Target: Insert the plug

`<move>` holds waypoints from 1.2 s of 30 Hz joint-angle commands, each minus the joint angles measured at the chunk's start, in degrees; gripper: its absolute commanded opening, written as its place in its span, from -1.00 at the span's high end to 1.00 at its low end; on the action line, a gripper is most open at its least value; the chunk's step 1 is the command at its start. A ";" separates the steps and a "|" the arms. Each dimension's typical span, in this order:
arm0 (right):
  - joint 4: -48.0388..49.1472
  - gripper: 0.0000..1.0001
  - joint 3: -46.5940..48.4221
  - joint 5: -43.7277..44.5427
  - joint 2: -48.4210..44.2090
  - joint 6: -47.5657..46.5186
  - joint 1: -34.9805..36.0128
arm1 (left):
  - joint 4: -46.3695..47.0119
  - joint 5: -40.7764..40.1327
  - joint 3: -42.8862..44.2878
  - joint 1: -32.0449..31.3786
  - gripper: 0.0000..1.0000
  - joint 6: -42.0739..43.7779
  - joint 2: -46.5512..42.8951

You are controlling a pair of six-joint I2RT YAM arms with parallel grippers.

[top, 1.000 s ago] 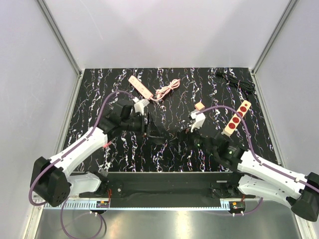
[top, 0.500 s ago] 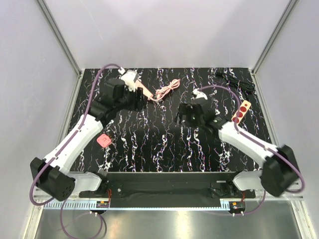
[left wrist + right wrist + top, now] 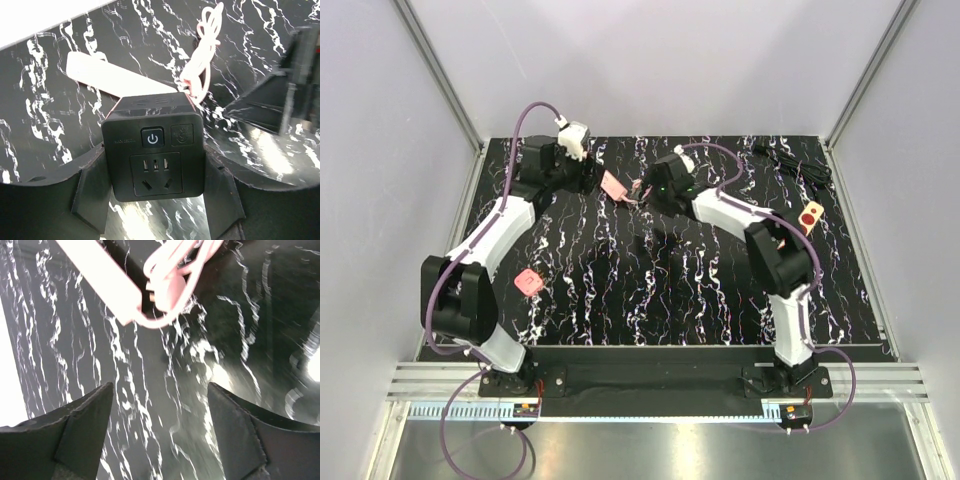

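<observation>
A black socket cube (image 3: pixel 154 145) with a power button and an empty outlet on its face sits between my left gripper's (image 3: pixel 155 172) fingers, which are shut on its sides. Beyond it lie a pink power strip (image 3: pixel 115 77) and a coiled pink cable (image 3: pixel 202 45). In the top view the left gripper (image 3: pixel 584 175) is at the far left, next to the pink strip (image 3: pixel 615 186). My right gripper (image 3: pixel 160 410) hangs open above the table, just short of the pink plug (image 3: pixel 170 292) at the strip's (image 3: pixel 100 275) end. Nothing is between its fingers.
A beige power strip with red sockets (image 3: pixel 808 217) lies at the right, partly behind the right arm. A black cable (image 3: pixel 790 160) is at the far right corner. A small pink-red block (image 3: pixel 528 283) rests at the left. White walls stand around the table.
Both arms swung from the table's middle to its far side. The right gripper moved left to the pink plug and its jaws narrowed somewhat. The left gripper kept hold of the cube.
</observation>
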 commanded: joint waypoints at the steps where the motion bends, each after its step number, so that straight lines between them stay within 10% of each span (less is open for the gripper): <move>1: 1.30 -0.60 7.89 0.77 5.21 4.54 -0.47 | 15.68 6.39 -1.36 3.30 1.00 4.17 0.29; 13: 1.83 -0.37 22.40 3.94 21.83 10.43 -1.35 | 22.11 4.91 -5.13 6.20 1.00 1.45 0.47; 19: -0.36 0.18 24.34 1.74 23.51 2.19 -1.44 | 21.94 4.29 -9.00 6.29 1.00 1.62 -2.43; 27: -1.33 0.97 11.00 -5.02 13.42 -10.91 -3.02 | 9.73 2.19 -7.16 6.20 1.00 7.42 -5.60; 36: -1.33 1.00 -3.86 -20.74 5.42 -12.59 -4.78 | 0.14 -2.22 -7.16 6.20 1.00 10.76 -10.16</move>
